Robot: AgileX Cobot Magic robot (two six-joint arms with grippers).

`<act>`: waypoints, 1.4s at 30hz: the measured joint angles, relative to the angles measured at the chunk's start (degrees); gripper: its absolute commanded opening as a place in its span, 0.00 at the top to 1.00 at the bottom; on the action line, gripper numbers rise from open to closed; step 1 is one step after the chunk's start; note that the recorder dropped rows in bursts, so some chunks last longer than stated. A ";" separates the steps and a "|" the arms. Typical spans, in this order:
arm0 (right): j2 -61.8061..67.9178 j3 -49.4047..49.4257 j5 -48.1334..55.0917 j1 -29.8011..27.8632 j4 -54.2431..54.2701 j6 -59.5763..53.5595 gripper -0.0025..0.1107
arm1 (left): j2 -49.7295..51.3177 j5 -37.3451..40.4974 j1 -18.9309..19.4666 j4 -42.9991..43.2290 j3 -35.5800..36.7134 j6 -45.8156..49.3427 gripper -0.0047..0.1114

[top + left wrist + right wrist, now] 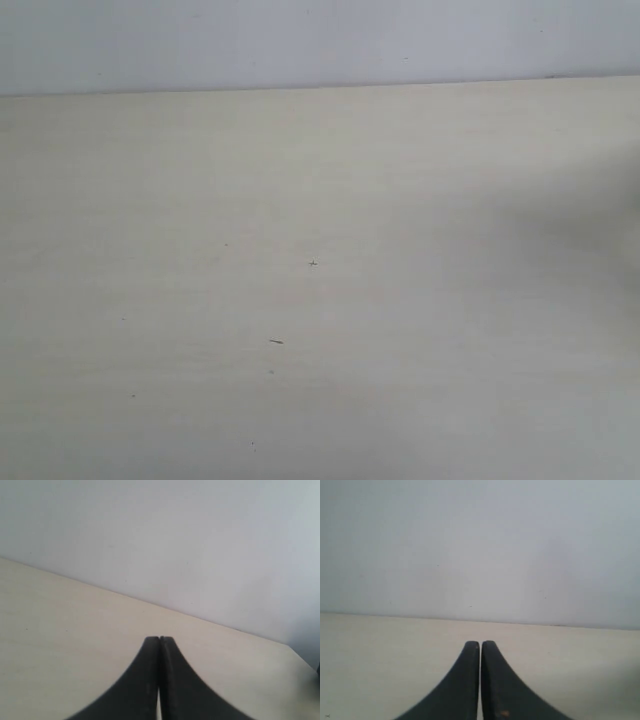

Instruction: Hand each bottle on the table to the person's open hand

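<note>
No bottle and no hand show in any view. The pale beige table (420,300) fills the exterior view, and neither arm appears there. In the left wrist view my left gripper (159,639) is shut, its two black fingers pressed together with nothing between them, above the table (60,630). My right gripper (480,643) is likewise shut and empty, black fingers meeting tip to tip over the table (380,660).
A plain white wall (320,40) stands behind the table's far edge. A few tiny dark specks (276,341) lie on the tabletop. The left wrist view shows the table's corner (295,652) and a dark object at the frame edge (318,670).
</note>
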 measured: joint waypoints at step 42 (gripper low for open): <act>0.00 0.00 4.37 -6.05 2.10 16.60 0.96 | 0.00 0.00 0.00 0.00 0.00 0.00 0.96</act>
